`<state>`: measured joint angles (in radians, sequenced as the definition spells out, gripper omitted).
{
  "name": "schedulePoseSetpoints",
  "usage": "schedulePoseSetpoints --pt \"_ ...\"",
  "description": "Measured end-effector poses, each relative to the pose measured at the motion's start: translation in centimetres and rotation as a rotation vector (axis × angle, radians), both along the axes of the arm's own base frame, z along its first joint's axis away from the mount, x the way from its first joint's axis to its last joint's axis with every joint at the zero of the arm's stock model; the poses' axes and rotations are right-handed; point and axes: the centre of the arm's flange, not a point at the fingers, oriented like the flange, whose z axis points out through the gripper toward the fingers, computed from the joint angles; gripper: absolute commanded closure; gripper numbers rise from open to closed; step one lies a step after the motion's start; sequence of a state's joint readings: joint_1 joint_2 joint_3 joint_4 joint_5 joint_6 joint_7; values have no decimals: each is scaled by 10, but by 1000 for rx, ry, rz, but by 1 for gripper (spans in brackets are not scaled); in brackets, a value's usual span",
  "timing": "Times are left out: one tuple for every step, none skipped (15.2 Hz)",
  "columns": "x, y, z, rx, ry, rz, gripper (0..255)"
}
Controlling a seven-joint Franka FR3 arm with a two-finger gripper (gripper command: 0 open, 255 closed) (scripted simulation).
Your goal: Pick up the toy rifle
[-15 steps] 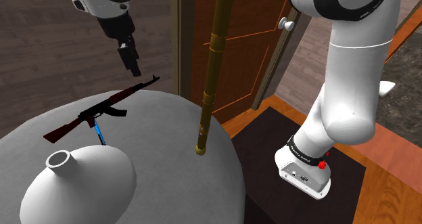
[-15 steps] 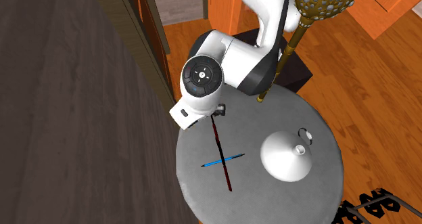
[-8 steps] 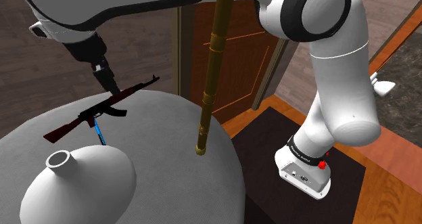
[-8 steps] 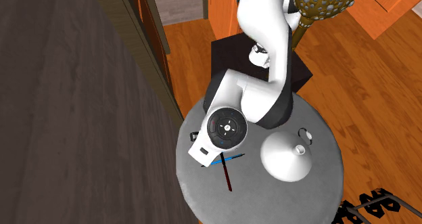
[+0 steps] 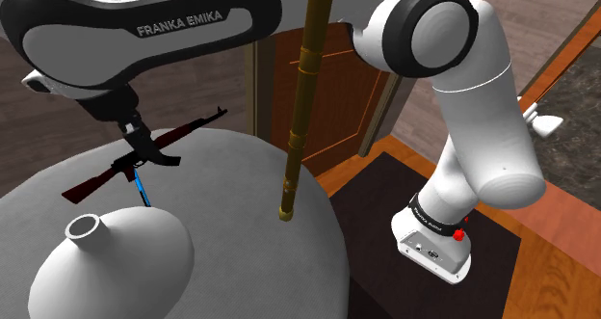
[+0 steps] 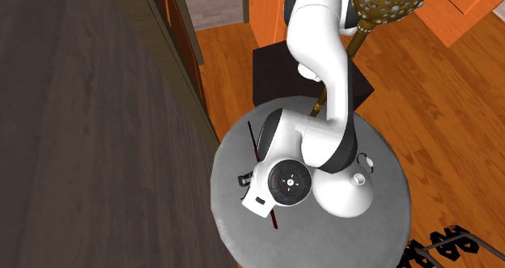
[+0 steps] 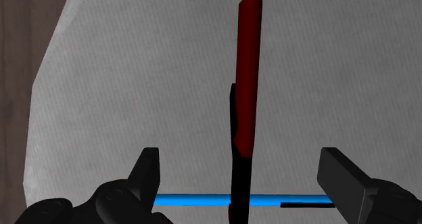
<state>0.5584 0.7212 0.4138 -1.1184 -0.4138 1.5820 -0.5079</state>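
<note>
While its black fingers (image 7: 149, 174) stand wide apart, the gripper (image 7: 242, 163) straddles the slim red-and-black toy rifle (image 7: 247, 67) without touching it; the rifle stands upright on the round grey table (image 7: 122, 74), crossing a thin blue rod (image 7: 196, 201).

Claw lowers to the rifle
From the shoulder view's top left, the claw (image 5: 135, 139) comes down to mid-left and now sits open astride the toy rifle (image 5: 188, 131), close above the surface (image 5: 241, 201).
</note>
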Motion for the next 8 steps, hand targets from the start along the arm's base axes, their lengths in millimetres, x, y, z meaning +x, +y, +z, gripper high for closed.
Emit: schedulePoseSetpoints --pt "0 1 -5 0 0 0 0" --pt "-2 1 -12 0 0 0 0" --pt "-1 1 -15 0 0 1 0" --pt "-1 1 -16 0 0 1 255" --pt "-1 1 -17 0 0 1 255" --pt "-1 0 -17 0 0 1 255" --pt "-1 0 -17 0 0 1 255" --pt "-2 1 -17 1 0 1 255"
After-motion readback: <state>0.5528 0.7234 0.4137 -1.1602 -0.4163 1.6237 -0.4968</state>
